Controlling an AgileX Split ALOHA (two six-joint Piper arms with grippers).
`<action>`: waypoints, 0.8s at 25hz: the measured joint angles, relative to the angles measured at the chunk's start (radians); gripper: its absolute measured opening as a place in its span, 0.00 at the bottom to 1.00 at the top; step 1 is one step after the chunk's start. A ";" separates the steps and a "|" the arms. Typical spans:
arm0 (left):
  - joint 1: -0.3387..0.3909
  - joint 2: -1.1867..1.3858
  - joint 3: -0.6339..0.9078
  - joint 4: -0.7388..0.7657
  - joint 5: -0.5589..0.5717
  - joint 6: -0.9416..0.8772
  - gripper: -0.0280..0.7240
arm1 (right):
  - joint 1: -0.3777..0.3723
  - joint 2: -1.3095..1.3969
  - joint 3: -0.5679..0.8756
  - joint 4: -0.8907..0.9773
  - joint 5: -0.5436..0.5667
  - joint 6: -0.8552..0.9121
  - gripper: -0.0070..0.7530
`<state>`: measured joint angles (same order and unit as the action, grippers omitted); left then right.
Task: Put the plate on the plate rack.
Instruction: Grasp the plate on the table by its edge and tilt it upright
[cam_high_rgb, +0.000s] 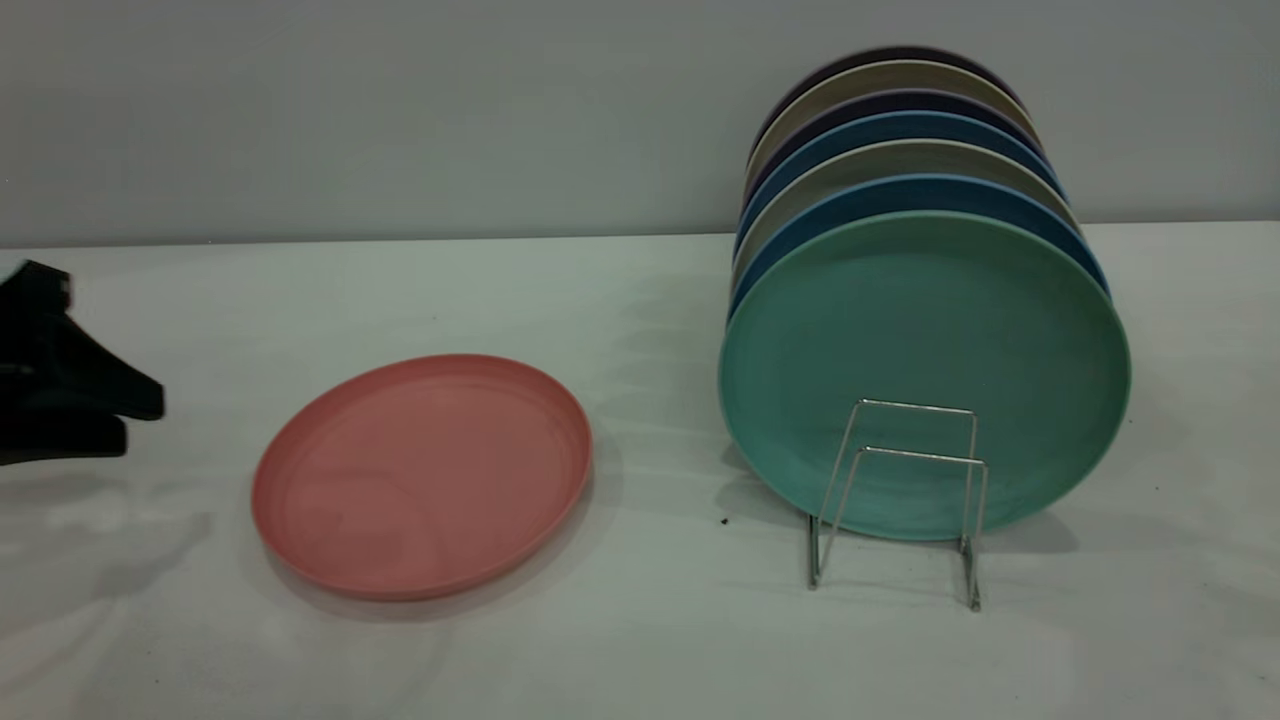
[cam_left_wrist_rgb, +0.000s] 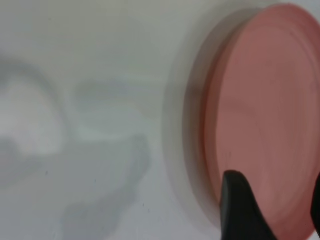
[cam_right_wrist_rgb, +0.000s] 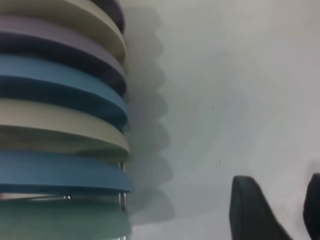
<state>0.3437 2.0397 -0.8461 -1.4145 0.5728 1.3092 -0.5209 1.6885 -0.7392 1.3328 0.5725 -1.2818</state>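
Observation:
The salmon-pink plate (cam_high_rgb: 422, 475) lies flat on the white table, left of centre. It fills the right side of the left wrist view (cam_left_wrist_rgb: 270, 115). My left gripper (cam_high_rgb: 140, 422) is at the table's far left, a short way from the plate's left rim and not touching it. Its black fingers (cam_left_wrist_rgb: 240, 210) are open and empty, with the plate seen between them. The silver wire plate rack (cam_high_rgb: 900, 480) stands at the right. Its two front loops are bare. My right gripper (cam_right_wrist_rgb: 280, 182) is open and empty over bare table beside the rack, outside the exterior view.
Several plates stand upright in the rack: a teal-green plate (cam_high_rgb: 920, 340) in front, then blue (cam_high_rgb: 900, 195), beige and dark ones behind it. They also show edge-on in the right wrist view (cam_right_wrist_rgb: 60, 125). A grey wall runs behind the table.

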 joint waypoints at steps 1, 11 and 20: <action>-0.018 0.005 -0.007 -0.002 -0.004 0.000 0.54 | 0.000 0.006 0.000 0.000 0.000 0.000 0.40; -0.091 0.113 -0.030 -0.025 -0.083 -0.007 0.54 | 0.000 0.011 0.000 0.023 0.006 -0.023 0.43; -0.095 0.171 -0.055 -0.162 -0.071 0.073 0.54 | 0.000 0.011 0.000 0.048 0.008 -0.049 0.43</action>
<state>0.2488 2.2110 -0.9015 -1.5761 0.5015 1.3825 -0.5209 1.6993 -0.7392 1.3809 0.5806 -1.3309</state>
